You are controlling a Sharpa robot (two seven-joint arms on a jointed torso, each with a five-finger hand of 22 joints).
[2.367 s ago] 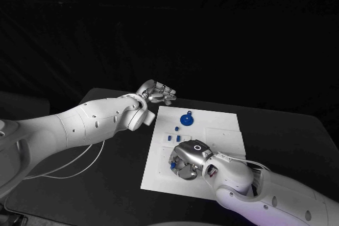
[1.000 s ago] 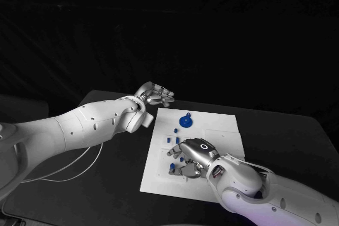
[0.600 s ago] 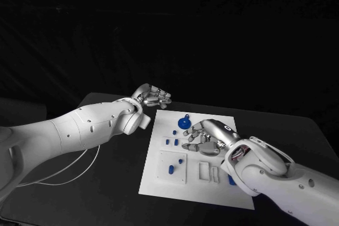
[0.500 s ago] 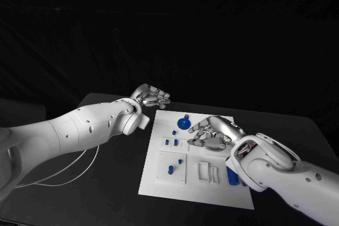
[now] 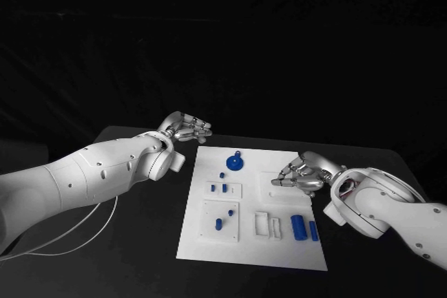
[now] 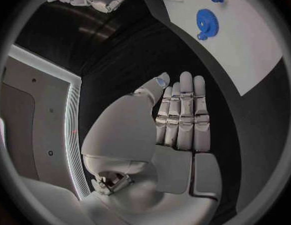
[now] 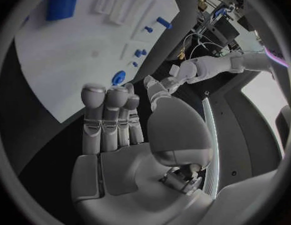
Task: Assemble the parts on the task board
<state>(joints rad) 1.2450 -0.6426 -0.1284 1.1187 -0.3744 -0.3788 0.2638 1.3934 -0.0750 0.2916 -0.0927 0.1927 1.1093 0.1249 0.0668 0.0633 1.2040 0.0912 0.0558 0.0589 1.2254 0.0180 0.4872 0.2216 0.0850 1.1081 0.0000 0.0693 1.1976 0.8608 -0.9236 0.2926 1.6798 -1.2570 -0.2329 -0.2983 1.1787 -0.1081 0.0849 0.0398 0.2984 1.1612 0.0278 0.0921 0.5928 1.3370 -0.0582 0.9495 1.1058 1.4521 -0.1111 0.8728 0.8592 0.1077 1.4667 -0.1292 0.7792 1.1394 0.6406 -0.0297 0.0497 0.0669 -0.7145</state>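
Board (image 5: pixel 210 243) lies white on the table; we see long blue parts (image 5: pixel 298 226) on it just below the right hand (image 5: pixel 305 172), which hangs at the board's right edge holding nothing, fingers bent and side by side. Gear (image 5: pixel 235 161) sits between the hands. Left hand (image 5: pixel 185 128) hovers off the board's far left corner, likewise empty, fingers extended.

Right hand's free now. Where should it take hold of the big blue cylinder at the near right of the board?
Probably across its middle, coming straight down. The blue cylinder lies flat on the task board, long axis running near to far, with a thinner blue piece close beside it. So the right hand, now empty, should pinch its long sides with slim fingertips.
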